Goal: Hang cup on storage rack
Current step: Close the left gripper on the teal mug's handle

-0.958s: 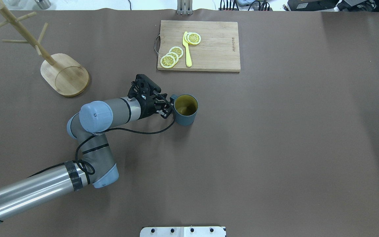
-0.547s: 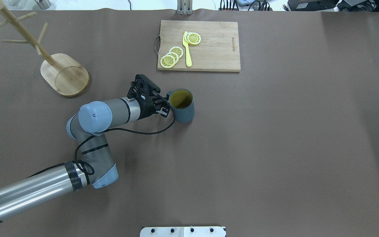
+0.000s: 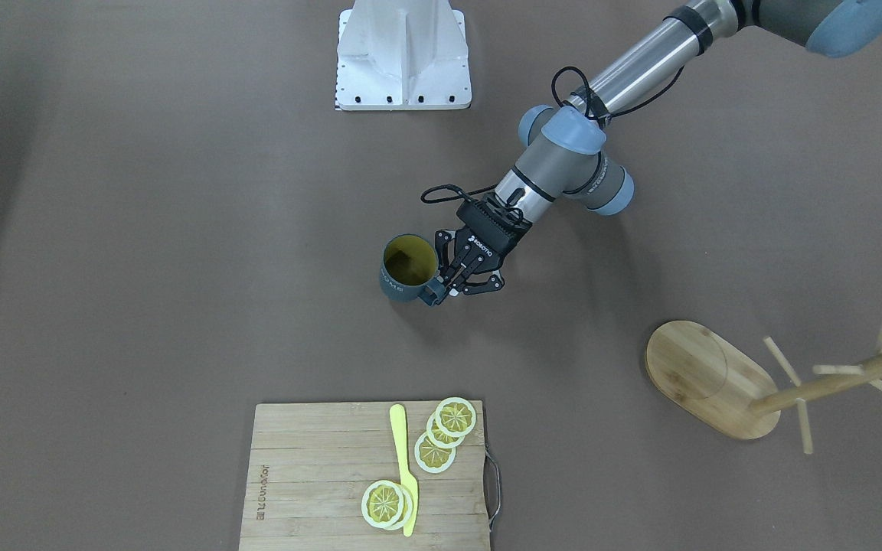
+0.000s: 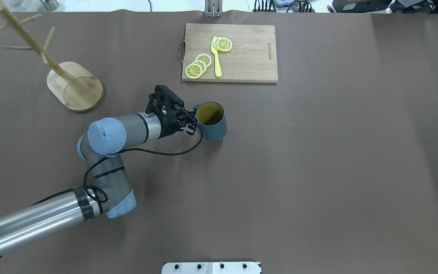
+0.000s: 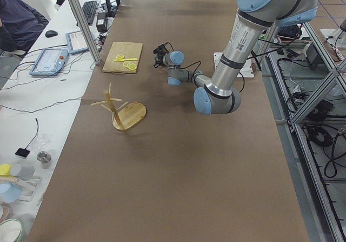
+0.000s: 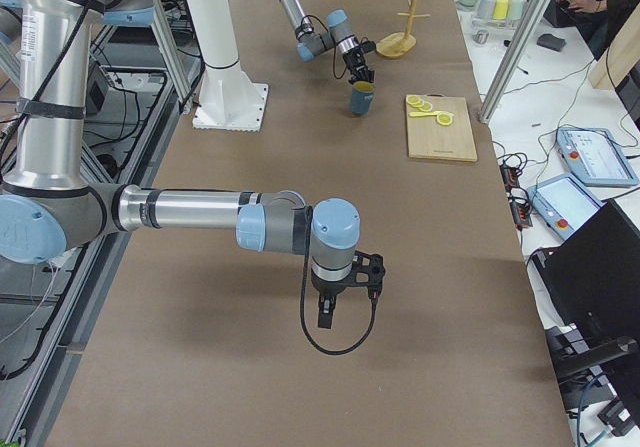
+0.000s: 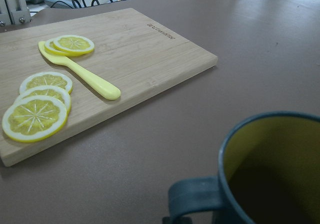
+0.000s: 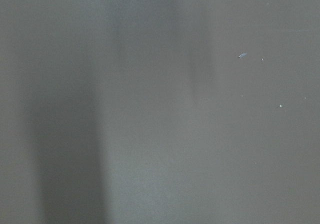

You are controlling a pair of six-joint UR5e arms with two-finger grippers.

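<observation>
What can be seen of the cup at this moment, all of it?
The cup is a dark teal-blue mug, mustard-yellow inside, with small white lettering on its side and a squarish loop handle. It is mouth up near the middle of the table, between the robot and the cutting board, and seems to lean slightly. The left gripper is shut on the handle; nothing else touches the cup's sides. Whether its base rests on the table cannot be told.

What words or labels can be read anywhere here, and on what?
"ROBOTIQ": white print on the black body of the left gripper.
Engraved brand on the cutting board: too blurred to read.
White lettering on the cup: too small to read.
Nothing else is legible.
</observation>
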